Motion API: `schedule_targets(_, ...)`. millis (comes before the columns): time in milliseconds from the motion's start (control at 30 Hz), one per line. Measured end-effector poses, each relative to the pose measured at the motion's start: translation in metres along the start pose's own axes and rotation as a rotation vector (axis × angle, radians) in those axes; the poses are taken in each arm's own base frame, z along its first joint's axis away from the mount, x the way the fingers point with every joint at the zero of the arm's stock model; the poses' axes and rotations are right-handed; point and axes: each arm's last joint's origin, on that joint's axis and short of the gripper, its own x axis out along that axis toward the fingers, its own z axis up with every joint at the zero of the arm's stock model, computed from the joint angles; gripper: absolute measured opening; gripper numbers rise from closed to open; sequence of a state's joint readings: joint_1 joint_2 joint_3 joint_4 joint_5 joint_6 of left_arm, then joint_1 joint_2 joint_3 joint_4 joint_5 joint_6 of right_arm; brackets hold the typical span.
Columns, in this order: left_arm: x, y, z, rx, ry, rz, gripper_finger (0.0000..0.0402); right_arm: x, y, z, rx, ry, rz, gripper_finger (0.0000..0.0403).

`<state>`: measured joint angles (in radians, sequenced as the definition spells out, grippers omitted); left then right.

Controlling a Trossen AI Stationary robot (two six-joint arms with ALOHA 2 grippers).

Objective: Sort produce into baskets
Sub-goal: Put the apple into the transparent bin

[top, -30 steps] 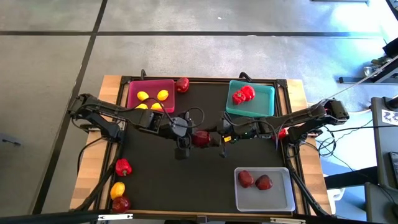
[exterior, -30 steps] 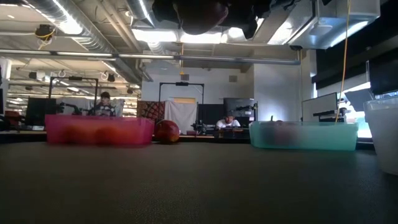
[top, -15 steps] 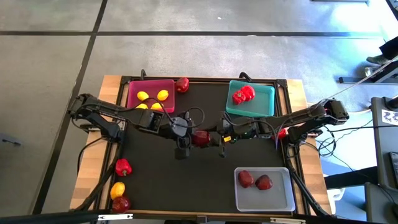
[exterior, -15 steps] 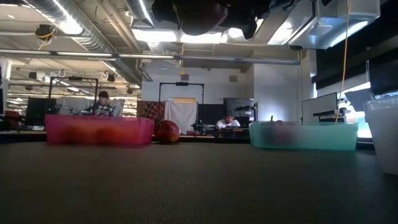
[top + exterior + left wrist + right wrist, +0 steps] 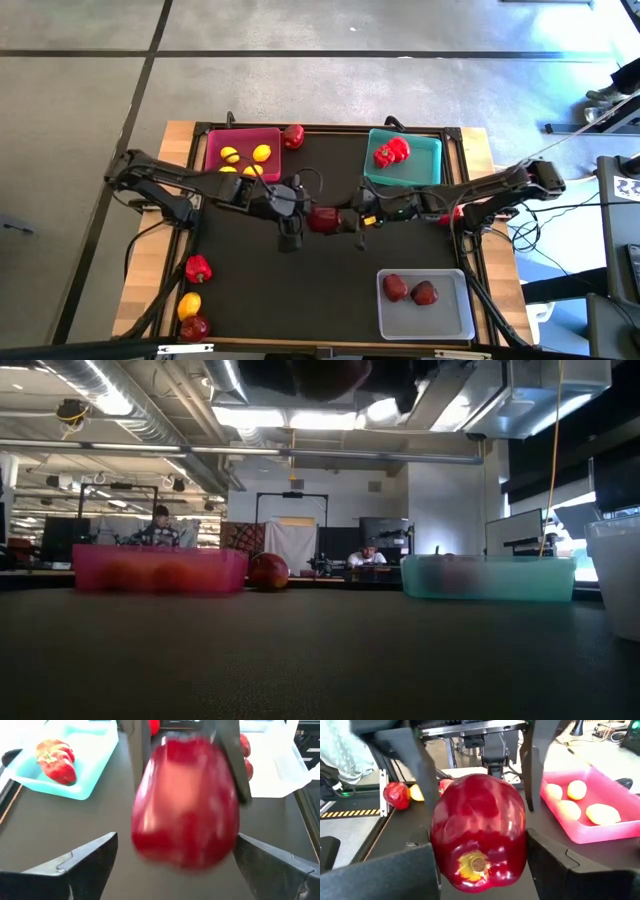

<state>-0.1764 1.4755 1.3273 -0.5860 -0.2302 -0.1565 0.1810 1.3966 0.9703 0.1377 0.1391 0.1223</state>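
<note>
A dark red apple hangs in the air above the middle of the table, between my two grippers. My right gripper comes from the right and is shut on the apple. My left gripper faces it from the left. In the left wrist view the left gripper is open, with its fingers on either side of the apple. The pink basket holds lemons. The teal basket holds a red pepper. The clear basket holds two apples. My right gripper pinches the apple by its two opposite sides between its two fingers. The fingers lie level and come from the table's right. The apple is lifted clear of the table, and its yellowish end faces the right wrist camera.
An apple lies at the far edge beside the pink basket. A pepper, a lemon and an apple lie on the wooden strip at the near left. A red piece lies under the right arm.
The apple and both grippers have risen a little; in the low view the apple has almost left the top of the picture. My left arm has drawn slightly toward the table's left.
</note>
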Motion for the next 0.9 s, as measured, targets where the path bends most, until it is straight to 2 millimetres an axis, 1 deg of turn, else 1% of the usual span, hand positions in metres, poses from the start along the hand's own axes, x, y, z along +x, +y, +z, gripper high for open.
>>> schedule_targets(100, -0.013, 0.002, 0.001, 0.009, -0.021, -0.002, 0.0383, -0.014, -0.001, 0.007, -0.002, 0.002, -0.005, 0.0163)
schedule_targets(233, -0.032, 0.001, 0.004, 0.044, -0.075, 0.0, 0.0385, -0.039, -0.005, 0.015, -0.011, 0.015, -0.047, 0.0163)
schedule_targets(333, -0.036, -0.004, 0.003, 0.085, -0.115, 0.015, 0.0386, -0.059, -0.007, 0.021, -0.012, 0.021, -0.065, 0.0163)
schedule_targets(433, -0.028, -0.009, -0.002, 0.083, -0.154, 0.012, 0.0386, -0.08, -0.01, 0.027, 0.012, 0.011, -0.072, 0.0163)
schedule_targets(500, -0.018, -0.013, -0.007, 0.074, -0.174, 0.003, 0.0386, -0.093, -0.011, 0.03, 0.026, -0.003, -0.073, 0.0163)
schedule_targets(633, 0.0, -0.018, -0.011, 0.075, -0.218, -0.003, 0.0386, -0.107, -0.012, 0.036, 0.038, -0.043, -0.066, 0.0163)
schedule_targets(767, 0.01, -0.018, -0.003, 0.067, -0.309, 0.059, 0.0386, -0.107, -0.011, 0.039, 0.059, -0.073, -0.026, 0.0163)
schedule_targets(900, 0.014, -0.018, 0.008, 0.092, -0.42, 0.132, 0.0386, -0.097, -0.008, 0.039, 0.066, -0.083, 0.018, 0.0163)
